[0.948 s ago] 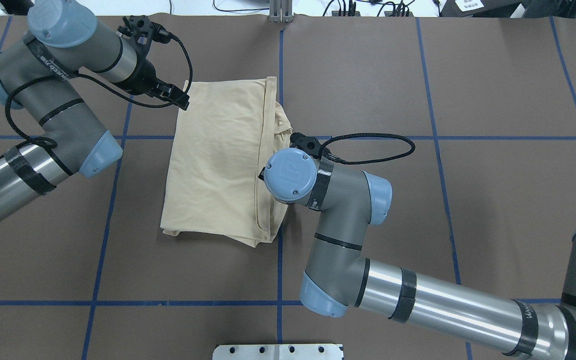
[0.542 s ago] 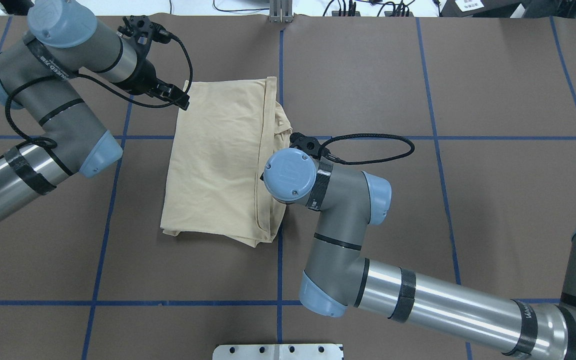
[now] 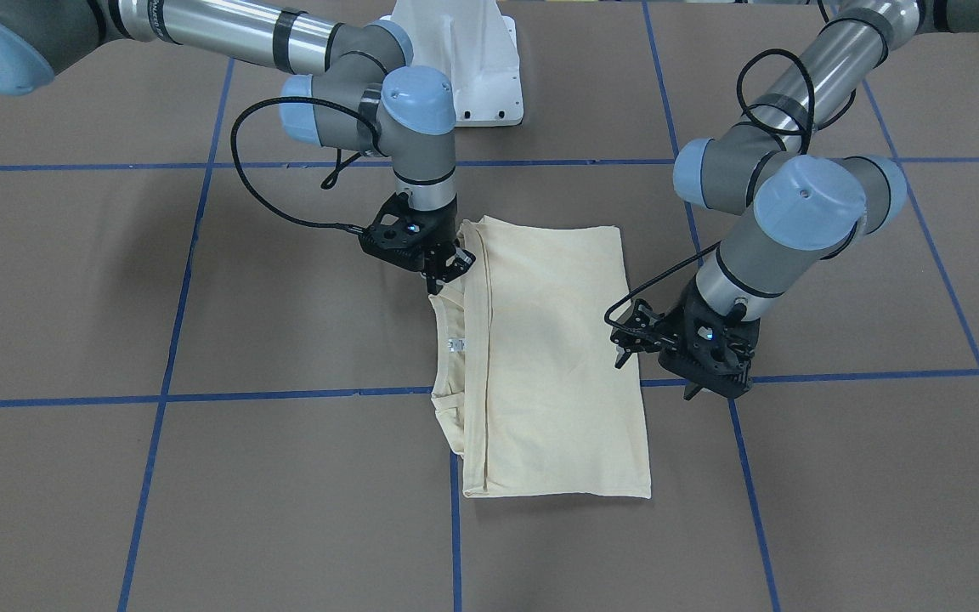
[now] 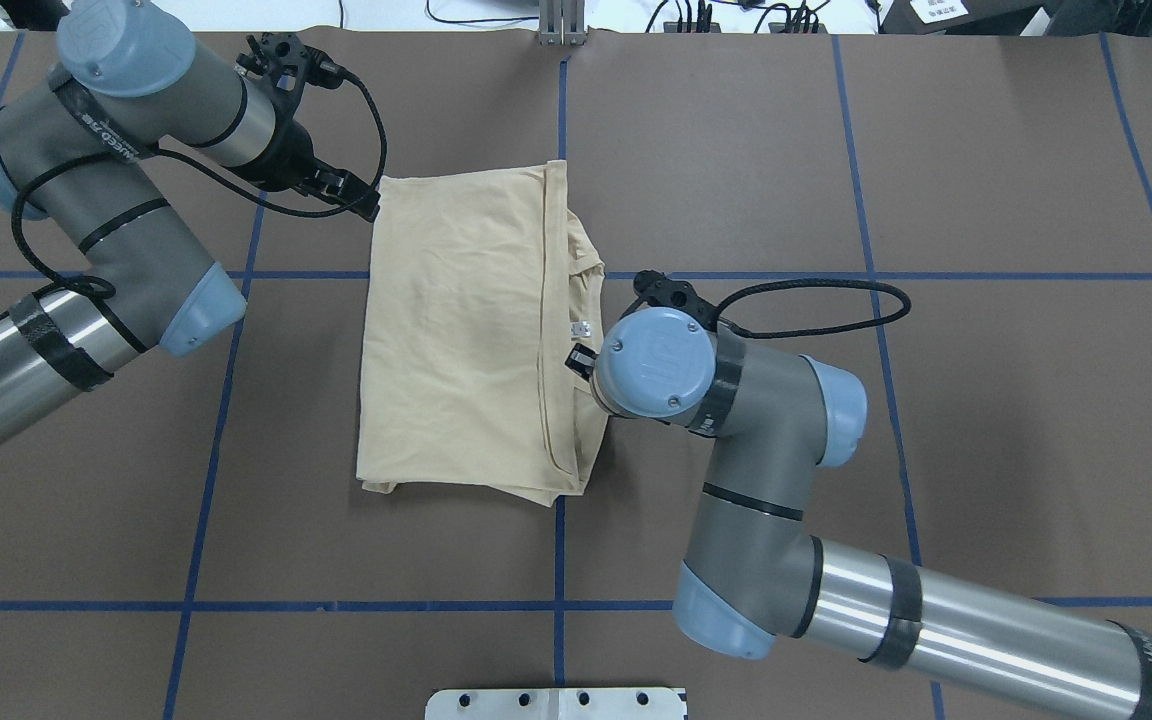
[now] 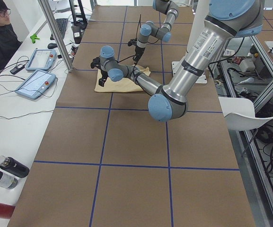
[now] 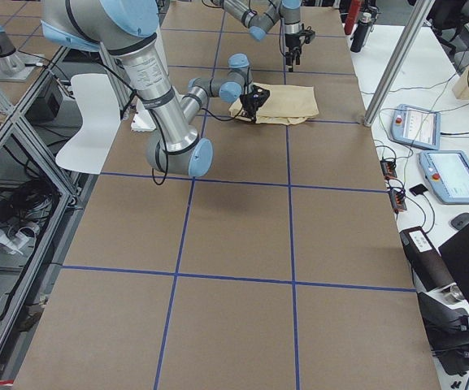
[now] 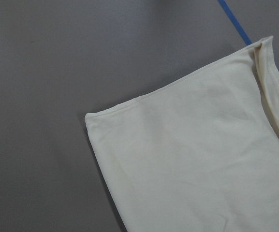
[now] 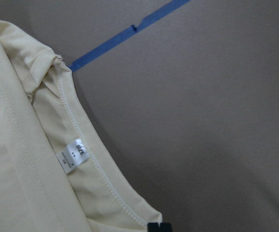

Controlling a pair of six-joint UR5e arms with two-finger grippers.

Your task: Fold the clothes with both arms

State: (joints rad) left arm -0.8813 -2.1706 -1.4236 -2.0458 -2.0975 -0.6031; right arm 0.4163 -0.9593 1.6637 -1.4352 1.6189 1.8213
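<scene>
On the brown table (image 4: pixel 936 400) the half-folded shirt (image 4: pixel 456 330) lies flat, with the right gripper (image 3: pixel 447 265) at the collar and the left gripper (image 4: pixel 366 205) at a corner, probably staging a fold; the left pincer is wide open, the right one closed on the fabric.

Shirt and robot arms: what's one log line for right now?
shirt: folded, flat | right end effector: gripping collar | left end effector: open, beside shirt edge

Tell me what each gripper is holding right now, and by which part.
The right gripper appears to pinch the shirt at its neckline edge. The left gripper holds nothing; it is beside the shirt, off the fabric.
</scene>
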